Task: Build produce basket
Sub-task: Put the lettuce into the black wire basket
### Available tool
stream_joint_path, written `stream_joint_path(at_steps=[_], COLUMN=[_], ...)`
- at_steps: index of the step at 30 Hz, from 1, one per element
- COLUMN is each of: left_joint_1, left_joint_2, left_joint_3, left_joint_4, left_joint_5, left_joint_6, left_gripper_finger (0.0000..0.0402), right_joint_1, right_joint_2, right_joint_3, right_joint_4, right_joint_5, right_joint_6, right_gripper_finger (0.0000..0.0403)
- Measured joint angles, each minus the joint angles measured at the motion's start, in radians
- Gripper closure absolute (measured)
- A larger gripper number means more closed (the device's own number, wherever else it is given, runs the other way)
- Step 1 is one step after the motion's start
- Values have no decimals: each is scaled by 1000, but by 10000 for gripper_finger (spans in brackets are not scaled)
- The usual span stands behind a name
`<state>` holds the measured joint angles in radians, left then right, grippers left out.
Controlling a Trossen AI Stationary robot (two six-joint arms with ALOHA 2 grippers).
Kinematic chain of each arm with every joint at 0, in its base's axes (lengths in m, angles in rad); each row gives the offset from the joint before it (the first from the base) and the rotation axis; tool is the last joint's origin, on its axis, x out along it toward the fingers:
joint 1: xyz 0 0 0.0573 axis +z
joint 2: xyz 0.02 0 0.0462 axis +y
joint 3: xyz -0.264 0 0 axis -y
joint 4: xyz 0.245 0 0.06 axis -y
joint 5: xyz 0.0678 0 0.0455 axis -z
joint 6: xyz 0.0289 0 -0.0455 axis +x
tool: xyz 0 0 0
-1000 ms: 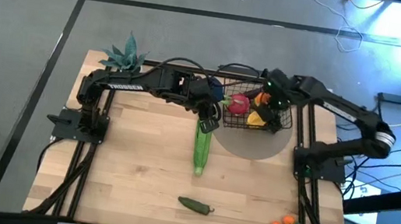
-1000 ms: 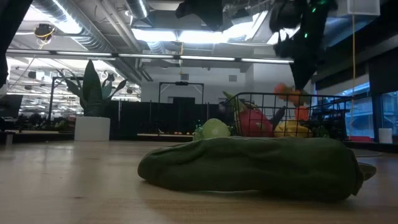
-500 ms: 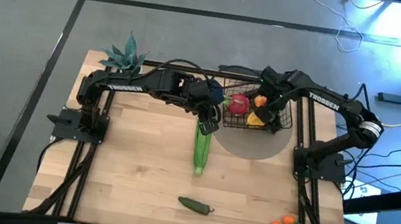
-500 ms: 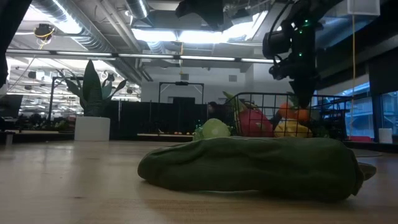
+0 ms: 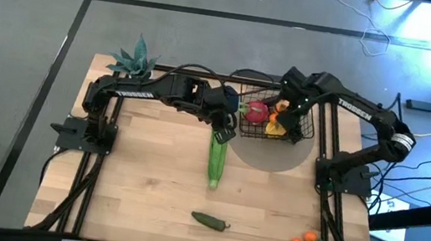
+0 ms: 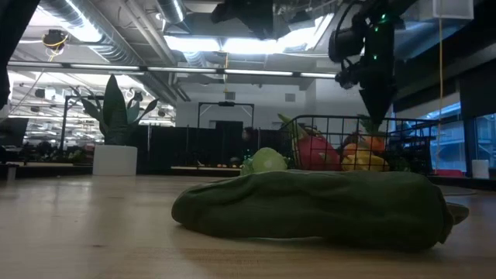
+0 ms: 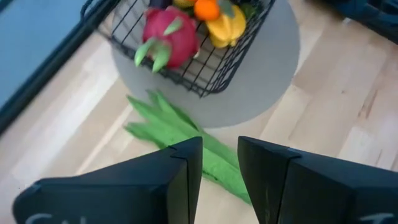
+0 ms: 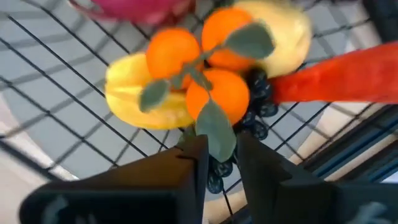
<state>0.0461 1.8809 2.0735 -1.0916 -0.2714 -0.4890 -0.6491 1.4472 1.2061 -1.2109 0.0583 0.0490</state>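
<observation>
Right gripper (image 8: 219, 163) above basket (image 5: 303, 131) — fingers opening to release the oranges (image 8: 202, 68) (leafy cluster) resting atop lemon and mango. Left gripper (image 7: 219, 163) narrowly parted over corn (image 5: 216, 161) — holding nothing.

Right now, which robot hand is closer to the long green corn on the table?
Left. The left gripper hovers right over the corn's leafy end; the right gripper is away over the basket.
</observation>
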Motion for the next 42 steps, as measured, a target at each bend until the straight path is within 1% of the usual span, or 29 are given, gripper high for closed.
stream_joint_path(at_steps=[4,8,10,13,15,19,22,27,29,33,37,39,42], left_joint_1=[1,1,5,11,18,38,51,76,83,96,117,127,138], left_joint_2=[0,12,15,14,15,13,15,14,14,14,14,14,13], left_joint_3=[0,-18,-59,-144,-196,-316,-415,-558,-604,-665,-724,-741,-759], left_joint_4=[-42,-38,-49,-12,-5,117,247,377,439,482,580,622,632], left_joint_5=[0,5,16,34,74,157,223,286,277,243,222,203,171], left_joint_6=[-114,-249,-325,-404,-443,-454,-465,-523,-532,-568,-585,-605,-614], left_gripper_finger=[311,311,311,311,311,311,311,311,312,312,312,312,312], right_joint_1=[1,20,44,87,116,178,218,270,284,302,312,314,313], right_joint_2=[-58,-138,-183,-249,-288,-345,-379,-408,-410,-409,-409,-409,-409], right_joint_3=[44,78,91,108,121,146,148,148,148,148,148,148,148], right_joint_4=[-43,-59,-59,-57,-55,-47,-22,-4,2,15,44,47,53], right_joint_5=[0,0,-4,-9,-9,-9,-11,-10,-10,-10,-9,-8,-8], right_joint_6=[43,56,56,78,98,131,137,140,154,154,153,151,152], right_gripper_finger=[325,325,325,325,325,325,325,325,324,324,324,324,324])
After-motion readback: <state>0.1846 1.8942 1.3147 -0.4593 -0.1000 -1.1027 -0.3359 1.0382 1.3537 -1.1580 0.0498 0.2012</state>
